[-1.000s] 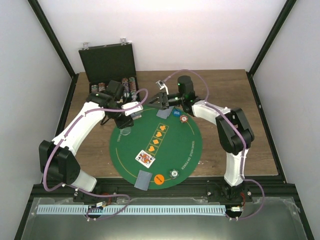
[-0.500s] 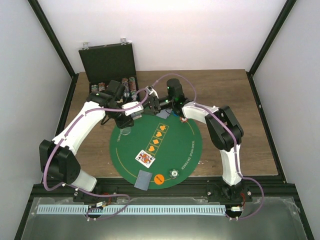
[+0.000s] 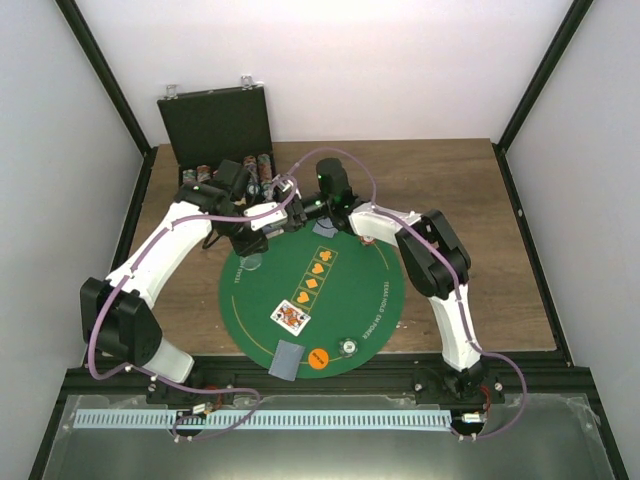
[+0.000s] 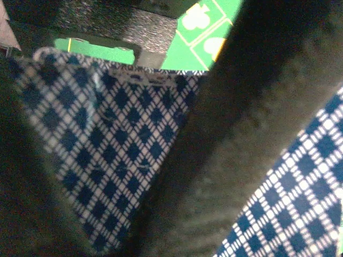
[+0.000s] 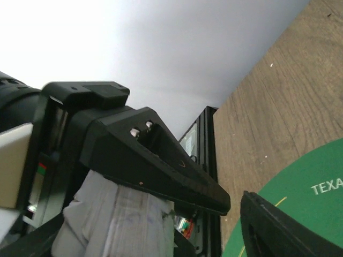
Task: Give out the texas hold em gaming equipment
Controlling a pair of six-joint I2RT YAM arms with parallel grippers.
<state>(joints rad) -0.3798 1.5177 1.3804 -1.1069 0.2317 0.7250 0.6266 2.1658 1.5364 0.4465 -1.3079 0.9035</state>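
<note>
The deck of cards (image 4: 112, 160), blue-checked backs to the wrist camera and its long axis seemingly running along the fingers, is pinched in the left gripper (image 3: 270, 216) above the far-left edge of the green mat (image 3: 370, 300), with the right gripper (image 5: 236, 202) close beside it, its fingers apart, over a wooden table (image 3: 480, 200) between white walls (image 3: 400, 70).

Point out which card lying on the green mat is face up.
The court card, left of middle on the mat: white face with a figure. The near-edge card and far-edge card show only grey-blue backs.
</note>
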